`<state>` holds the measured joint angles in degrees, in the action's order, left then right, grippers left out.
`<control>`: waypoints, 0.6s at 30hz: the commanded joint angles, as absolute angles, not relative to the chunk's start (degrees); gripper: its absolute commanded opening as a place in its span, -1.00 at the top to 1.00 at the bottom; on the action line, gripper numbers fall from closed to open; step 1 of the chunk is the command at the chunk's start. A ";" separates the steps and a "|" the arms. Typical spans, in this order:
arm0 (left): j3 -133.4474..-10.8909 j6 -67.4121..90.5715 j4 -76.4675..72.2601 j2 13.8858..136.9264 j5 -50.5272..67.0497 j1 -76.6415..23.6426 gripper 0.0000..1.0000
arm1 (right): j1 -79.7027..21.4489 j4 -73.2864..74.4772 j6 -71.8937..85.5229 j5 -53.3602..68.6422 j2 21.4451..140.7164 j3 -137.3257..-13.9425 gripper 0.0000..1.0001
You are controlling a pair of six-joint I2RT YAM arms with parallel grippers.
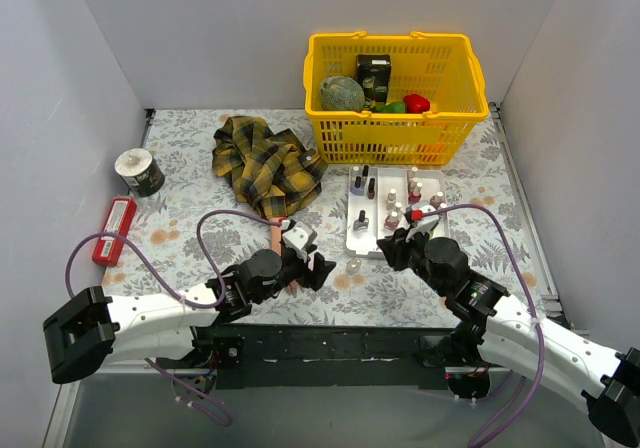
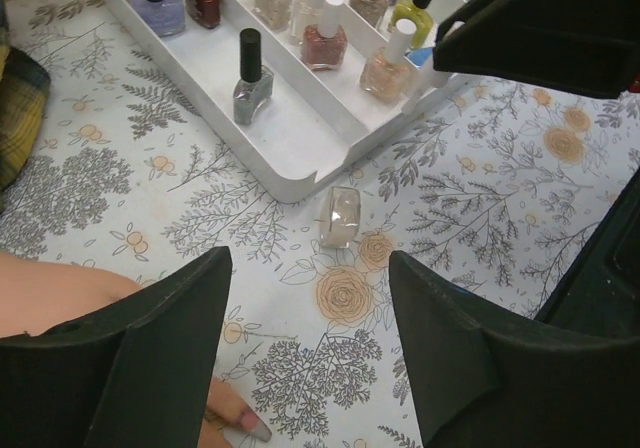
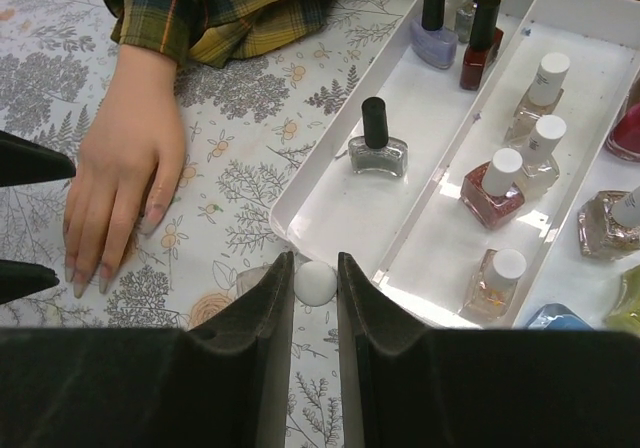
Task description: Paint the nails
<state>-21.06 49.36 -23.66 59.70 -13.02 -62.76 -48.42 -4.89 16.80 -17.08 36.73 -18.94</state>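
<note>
The peach mannequin hand [image 3: 125,168] lies palm down on the floral cloth, its plaid sleeve [image 3: 220,8] behind it. Its long nails [image 3: 78,286] point toward the near edge; one nail [image 2: 255,429] shows low in the left wrist view. My left gripper [image 2: 310,268] [image 1: 318,268] hovers just right of the fingers, open, with nothing between its jaws. A small clear uncapped bottle [image 2: 340,216] [image 1: 353,265] stands on the cloth ahead of it. My right gripper [image 3: 315,268] [image 1: 388,250] is shut on a round white cap [image 3: 315,286], beside the tray corner.
A white tray [image 1: 360,240] [image 3: 330,193] holds several nail polish bottles with black or white caps. Behind it stands a yellow basket [image 1: 390,140] with items inside. A red flat object [image 1: 113,230] and a small roll [image 1: 139,171] lie at the left.
</note>
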 commanded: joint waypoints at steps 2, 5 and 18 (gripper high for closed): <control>-22.85 55.70 -16.79 56.61 -23.18 -62.75 -0.35 | -48.43 -9.14 17.40 -13.89 36.12 -18.90 0.97; -23.29 59.05 -14.42 55.73 -22.25 -60.04 -0.43 | -48.43 -8.62 17.49 -12.84 34.98 -18.98 0.97; -24.17 72.94 -6.07 52.56 -15.12 -40.17 -0.96 | -48.43 -9.58 19.16 -7.92 31.20 -18.10 0.97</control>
